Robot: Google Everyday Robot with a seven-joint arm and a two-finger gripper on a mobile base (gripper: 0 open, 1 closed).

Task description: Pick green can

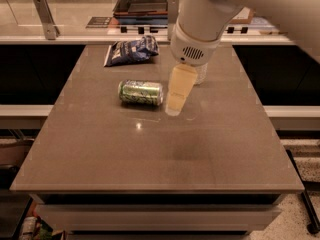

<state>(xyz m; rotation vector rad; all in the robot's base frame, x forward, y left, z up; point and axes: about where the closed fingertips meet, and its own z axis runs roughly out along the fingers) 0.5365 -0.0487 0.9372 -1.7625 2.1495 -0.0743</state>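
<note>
The green can (141,92) lies on its side on the grey table (100,149), left of centre, its long axis running left to right. My gripper (175,105) hangs from the white arm just to the right of the can's right end, its pale yellow finger (180,88) pointing down at the tabletop and close to the can. The arm comes in from the upper right and covers most of the clear water bottle (201,74) behind it.
A blue snack bag (132,50) lies at the table's far left. Behind the table runs a counter with a dark tray (142,4) and a metal bracket (45,16). The table's front edge is near the bottom of the view.
</note>
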